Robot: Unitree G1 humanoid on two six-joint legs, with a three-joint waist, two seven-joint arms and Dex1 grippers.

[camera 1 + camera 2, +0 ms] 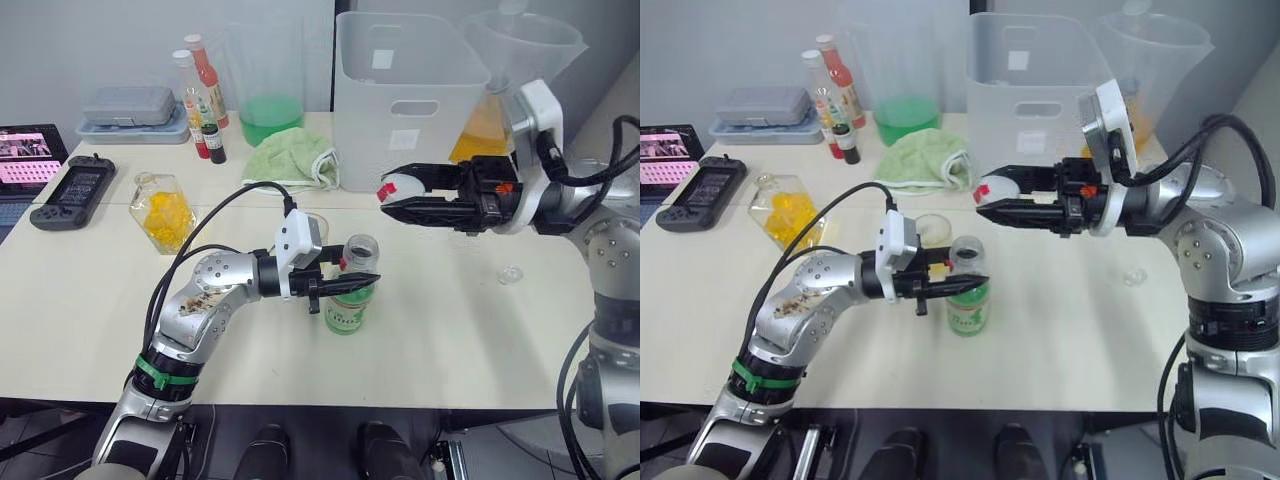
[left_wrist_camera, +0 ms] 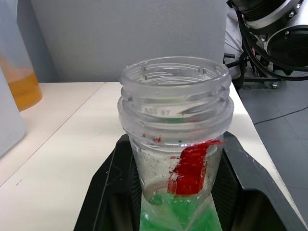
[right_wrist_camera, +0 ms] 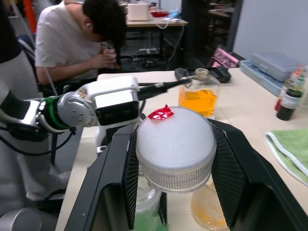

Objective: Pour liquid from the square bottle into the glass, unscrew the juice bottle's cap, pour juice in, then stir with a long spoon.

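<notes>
at the middle of the white table (image 1: 90, 300), the left tool (image 1: 345, 283) has its two black fingers closed on the neck of the slim clear plastic juice bottle with green liquid and a green-and-white label (image 1: 346, 310), which stands upright on the table with its threaded mouth open. a torn strip of red band clings to the neck between the fingers in the left wrist view.

above and to the robot's right of the bottle, clear of the table, the right tool (image 1: 400, 196) is clamped on the small round white screw cap with a red mark (image 1: 401, 187), one black finger pressing each side of its ribbed rim.

just behind the bottle, touching or nearly touching the left tool, stands the small clear straight-sided glass tumbler (image 1: 316, 227). further toward the robot's left sits a square clear bottle holding orange-yellow liquid (image 1: 163, 212). behind these lie a crumpled pale green cloth (image 1: 293, 156), a large white plastic bin (image 1: 405, 100), and a clear pitcher with green liquid (image 1: 270, 115). red- and white-capped sauce bottles (image 1: 200, 95) stand near the far edge, beside a grey case (image 1: 130, 105). a person in a white shirt (image 3: 77, 38) sits bent over, beyond the table in the right wrist view.
</notes>
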